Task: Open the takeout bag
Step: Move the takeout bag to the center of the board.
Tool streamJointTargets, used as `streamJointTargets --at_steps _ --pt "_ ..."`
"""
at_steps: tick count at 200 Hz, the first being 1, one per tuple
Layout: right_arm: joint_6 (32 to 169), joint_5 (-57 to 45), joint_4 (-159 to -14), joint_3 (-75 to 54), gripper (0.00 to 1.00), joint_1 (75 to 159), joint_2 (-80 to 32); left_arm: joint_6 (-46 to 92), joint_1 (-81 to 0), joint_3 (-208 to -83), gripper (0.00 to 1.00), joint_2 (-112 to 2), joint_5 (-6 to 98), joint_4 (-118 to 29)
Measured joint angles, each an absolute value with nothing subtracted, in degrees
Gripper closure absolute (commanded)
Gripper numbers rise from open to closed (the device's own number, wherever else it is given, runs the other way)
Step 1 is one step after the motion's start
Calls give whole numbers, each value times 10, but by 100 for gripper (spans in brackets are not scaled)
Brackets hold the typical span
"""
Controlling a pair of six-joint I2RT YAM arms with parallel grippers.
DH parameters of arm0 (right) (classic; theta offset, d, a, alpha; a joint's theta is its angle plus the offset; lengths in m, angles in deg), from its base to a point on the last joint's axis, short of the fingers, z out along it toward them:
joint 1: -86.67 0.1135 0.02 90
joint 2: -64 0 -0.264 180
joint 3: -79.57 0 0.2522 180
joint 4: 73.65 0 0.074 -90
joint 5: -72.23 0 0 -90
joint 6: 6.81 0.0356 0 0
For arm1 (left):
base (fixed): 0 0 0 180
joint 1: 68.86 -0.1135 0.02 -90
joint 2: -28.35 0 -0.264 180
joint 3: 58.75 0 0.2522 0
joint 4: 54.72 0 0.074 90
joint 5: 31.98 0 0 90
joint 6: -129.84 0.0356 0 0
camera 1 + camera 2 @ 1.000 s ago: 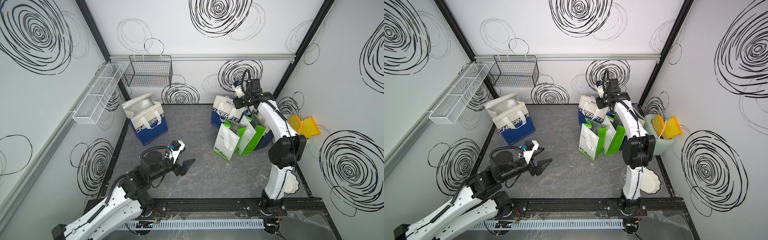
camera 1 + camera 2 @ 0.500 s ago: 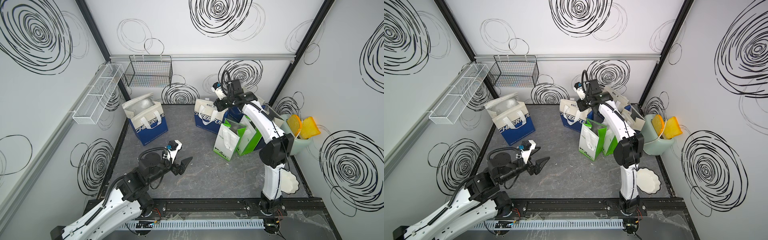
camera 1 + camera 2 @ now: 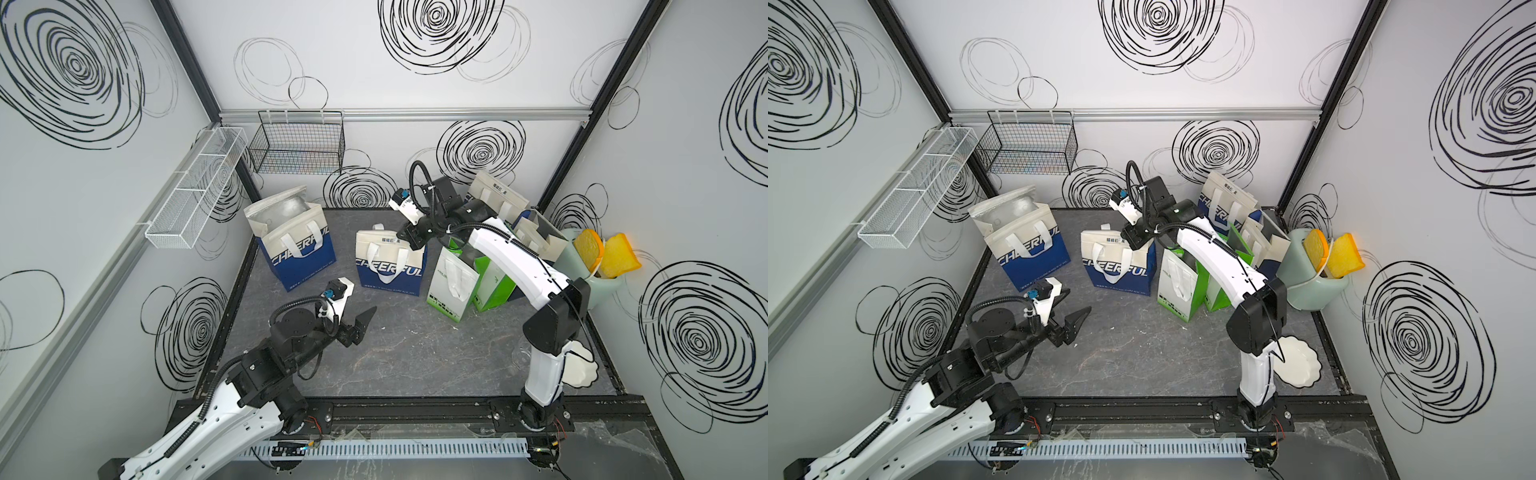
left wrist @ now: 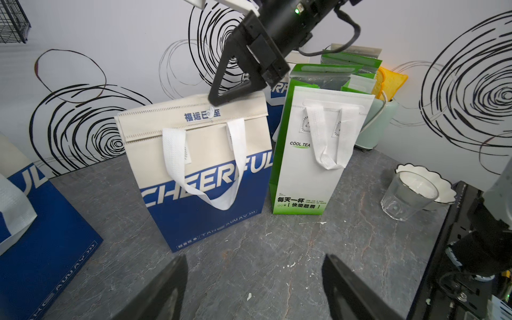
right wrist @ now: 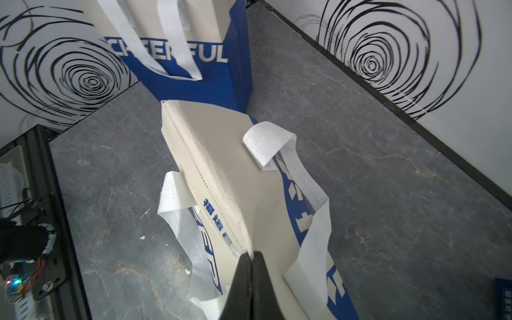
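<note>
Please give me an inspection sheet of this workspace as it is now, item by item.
Surface: dark grey marbled tabletop, a few white crumbs.
Job's things: CHEERFUL takeout bag upright at centre, flap folded shut.
Clutter: open CHEERFUL bag, COOL TEA bags, more bags at the back, mint toaster holding toast, white dish, clear glass.
Grippers: right gripper jaws shut on the takeout bag's top edge; left gripper jaws open, empty, above the tabletop.
Cables: black hoses loop at both wrists; no snag seen.
Surroundings: swirl-patterned walls, black wire basket, white mesh shelf.
</note>
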State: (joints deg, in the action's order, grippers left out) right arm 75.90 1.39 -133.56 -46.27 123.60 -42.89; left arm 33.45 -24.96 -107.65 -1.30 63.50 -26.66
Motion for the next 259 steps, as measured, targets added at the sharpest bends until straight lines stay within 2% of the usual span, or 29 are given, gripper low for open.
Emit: streamJointTargets --at_steps 27,54,90,125,177,225,243,259 --pt "764 25 -1346 -400 100 1256 -373 334 -250 -1077 18 -4 646 -258" --pt "771 48 -1355 -336 100 1272 -315 325 -250 -1081 10 2 656 -242" --pt "776 84 -1354 -266 100 1287 -246 292 -250 -1081 7 39 654 -243" --pt "778 127 -1350 -214 100 1287 -197 244 -250 -1040 7 94 626 -275" --pt "774 156 -1343 -196 100 1287 -192 193 -243 -963 6 145 610 -291" --pt "780 170 -1310 -152 100 1287 -161 160 -240 -911 13 152 591 -354" --pt "781 170 -1309 -143 92 1286 -148 147 -240 -893 16 145 584 -365" --pt "784 175 -1298 -143 78 1286 -141 139 -240 -884 20 142 580 -370"
